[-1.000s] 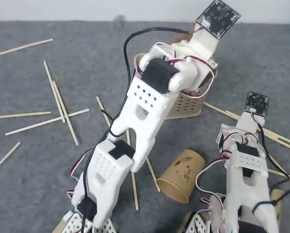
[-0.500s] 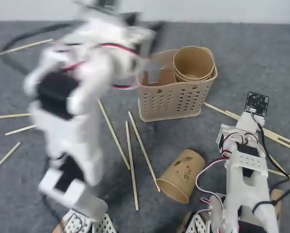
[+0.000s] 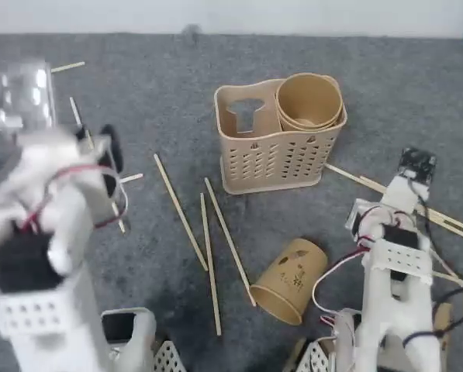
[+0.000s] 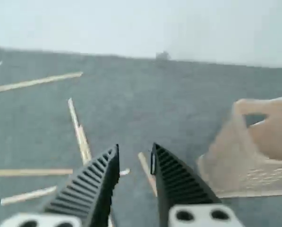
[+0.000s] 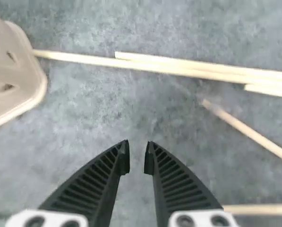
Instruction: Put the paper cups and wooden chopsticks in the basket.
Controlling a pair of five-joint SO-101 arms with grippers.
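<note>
Partly, the left arm [image 3: 49,232] is smeared across the left of the high view, and its base is cut off by the lower edge. In the left wrist view the left end effector [image 4: 133,152] is seen over the grey bench [image 3: 138,93] with a narrow gap between its tips, and nothing is held. The basket [image 4: 254,151] is cut off there by the right edge of the frame. The right end effector [image 5: 136,145] is held low over the bench, its tips only slightly parted, and nothing is gripped. One corner of the basket is caught at the left edge of that frame, and long wooden chopsticks [image 5: 178,66] are laid across the upper part.

In the high view the basket's right compartment is occupied by stacked paper cups [image 3: 309,99], set upright. The left compartment looks empty. A loose cup [image 3: 289,280] is left on its side at lower centre, well apart from the basket. Three chopsticks [image 3: 210,263] are spread to the left of this cup, and others are scattered at the far left and right.
</note>
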